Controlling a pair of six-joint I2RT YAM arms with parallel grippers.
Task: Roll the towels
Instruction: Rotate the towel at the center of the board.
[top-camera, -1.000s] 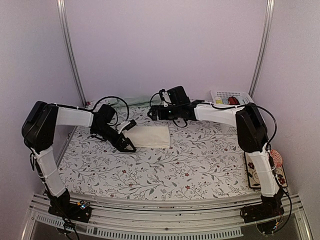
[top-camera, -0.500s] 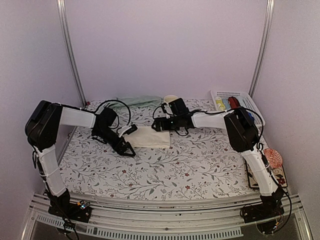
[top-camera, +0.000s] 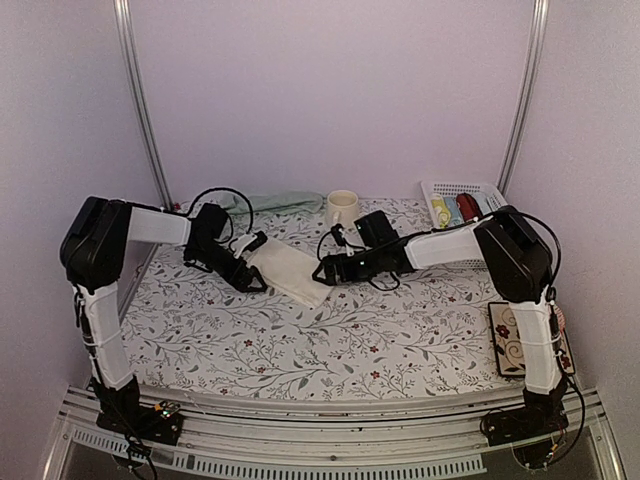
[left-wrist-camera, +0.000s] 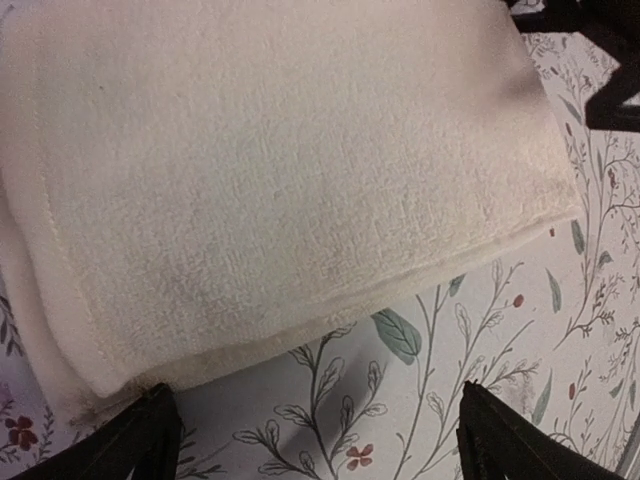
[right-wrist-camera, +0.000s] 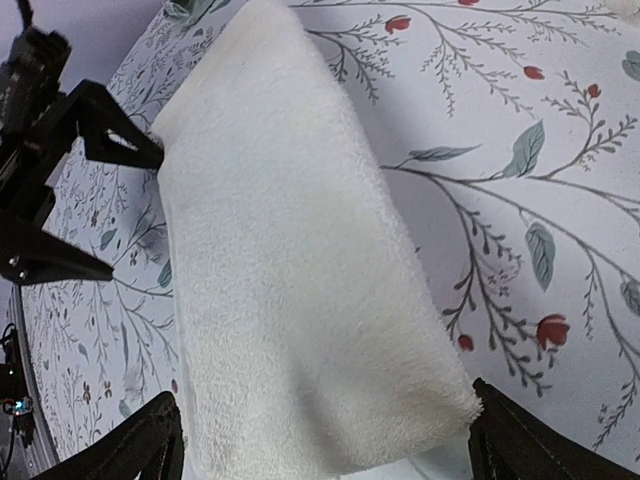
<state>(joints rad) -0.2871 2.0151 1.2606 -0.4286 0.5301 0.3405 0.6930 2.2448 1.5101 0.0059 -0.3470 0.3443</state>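
Note:
The cream towel (top-camera: 287, 270) lies folded in a slanted band on the floral tablecloth (top-camera: 400, 330); no blue mark shows. My left gripper (top-camera: 252, 268) is open at its left end. In the left wrist view the towel (left-wrist-camera: 270, 180) lies just ahead of the gripper (left-wrist-camera: 320, 445), with one fingertip (left-wrist-camera: 150, 440) at its corner. My right gripper (top-camera: 325, 272) is open at the towel's right end. In the right wrist view that end of the towel (right-wrist-camera: 300, 300) lies between the jaws of the gripper (right-wrist-camera: 325, 450). The sage green towel (top-camera: 272, 203) lies crumpled at the back.
A cream mug (top-camera: 342, 208) stands behind the cream towel. A white basket (top-camera: 462, 203) with small items sits at the back right. A patterned mat (top-camera: 513, 338) lies at the right edge. My left gripper (right-wrist-camera: 60, 160) shows in the right wrist view.
The right gripper has come forward and down to the towel's right end. The towel has turned from level to slanted. The left gripper has shifted back, and the mug has come into view.

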